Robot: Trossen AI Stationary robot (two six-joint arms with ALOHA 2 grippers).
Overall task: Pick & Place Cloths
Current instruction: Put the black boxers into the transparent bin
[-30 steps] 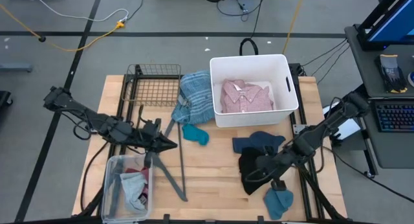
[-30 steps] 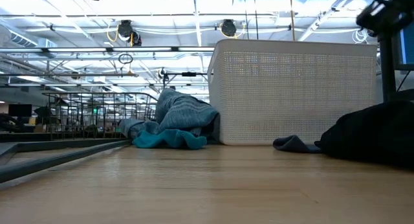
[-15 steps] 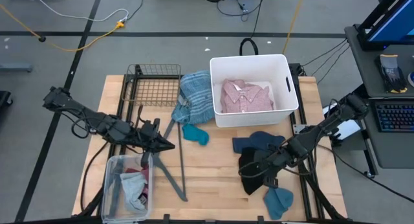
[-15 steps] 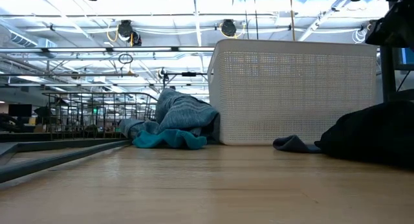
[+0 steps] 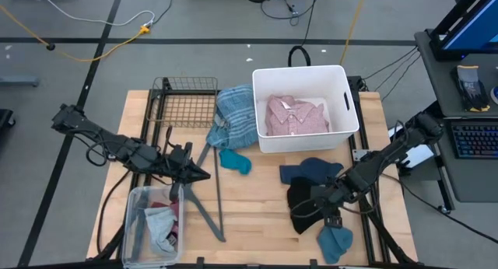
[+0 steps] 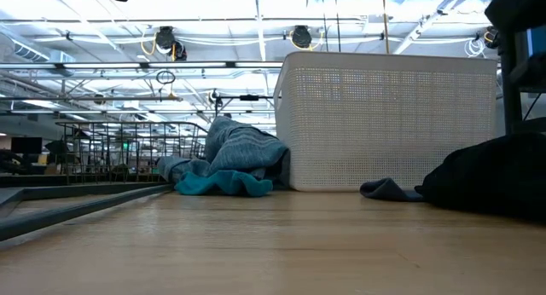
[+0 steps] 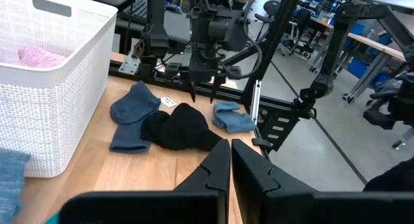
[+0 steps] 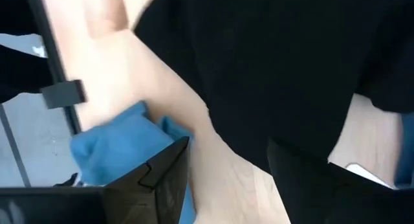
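The right hand (image 5: 327, 215) hangs over the near right part of the pale wooden worktop (image 5: 257, 207), above the edge of a crumpled black knit beanie (image 5: 302, 204), its two dark fingers (image 8: 162, 175) spread apart with nothing between them. In the right wrist view the black fabric fills the upper right part of the frame, and a small bright-blue soft piece (image 5: 334, 242) lies beside it, closer to the worktop's front edge. Just behind the beanie sits one navy-blue soft piece (image 5: 311, 171), folded.

The left hand (image 5: 198, 174) waits over the left half of the worktop, its fingers (image 7: 217, 169) pressed together and empty, above a grey V-shaped bar (image 5: 204, 199).

A white perforated plastic tub (image 5: 304, 106) stands at the back of the worktop with a pink button shirt (image 5: 296, 116) lying flat inside it. A blue-plaid shirt (image 5: 233, 117) is bunched against the tub's left wall, and a small teal piece (image 5: 235, 160) lies just in front of it. A dark wire basket (image 5: 185, 102) sits at the back left. At the front left corner a clear plastic bin (image 5: 153, 225) holds grey-blue and maroon pieces (image 5: 162, 222).
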